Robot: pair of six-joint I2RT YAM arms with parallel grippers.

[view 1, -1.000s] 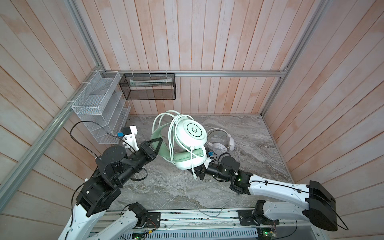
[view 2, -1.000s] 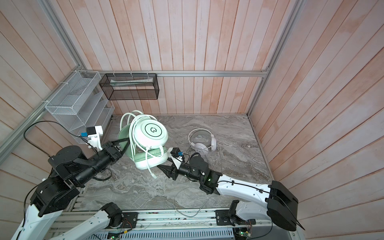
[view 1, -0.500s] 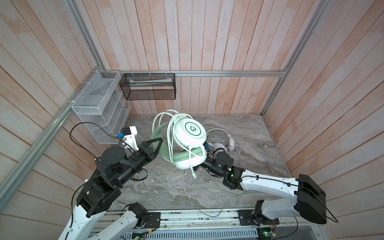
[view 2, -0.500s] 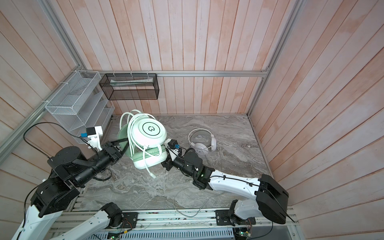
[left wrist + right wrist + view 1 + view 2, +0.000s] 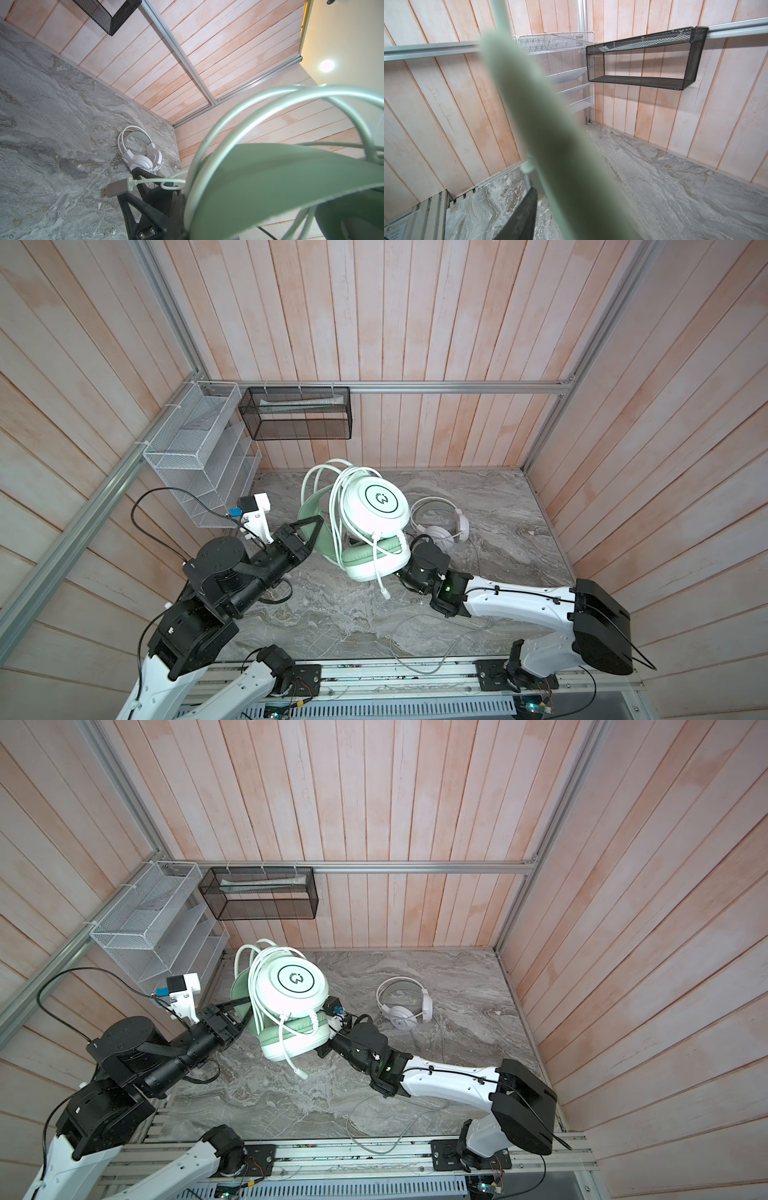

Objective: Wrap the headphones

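The mint-green headphones (image 5: 376,506) (image 5: 297,979) hang above the table with their white cord looped several times round the cups. My left gripper (image 5: 318,526) (image 5: 245,1006) is shut on their green headband (image 5: 270,187). The cord's USB plug (image 5: 116,188) dangles free below the lower cup (image 5: 384,593). My right gripper (image 5: 328,1040) reaches in under that cup from the right, its tips hidden. One black finger (image 5: 525,216) shows beside a blurred green part (image 5: 550,145). The white headphones (image 5: 442,526) (image 5: 405,1006) (image 5: 141,151) lie on the table behind the right arm.
The white headset's grey cord (image 5: 415,639) snakes over the table's front edge. A white wire rack (image 5: 195,460) and a black mesh basket (image 5: 297,414) hang on the back-left walls. Wooden walls close in three sides.
My right gripper has moved in from near the dangling cord end to sit tight under the lower cup. The left gripper and the green headset have hardly moved.
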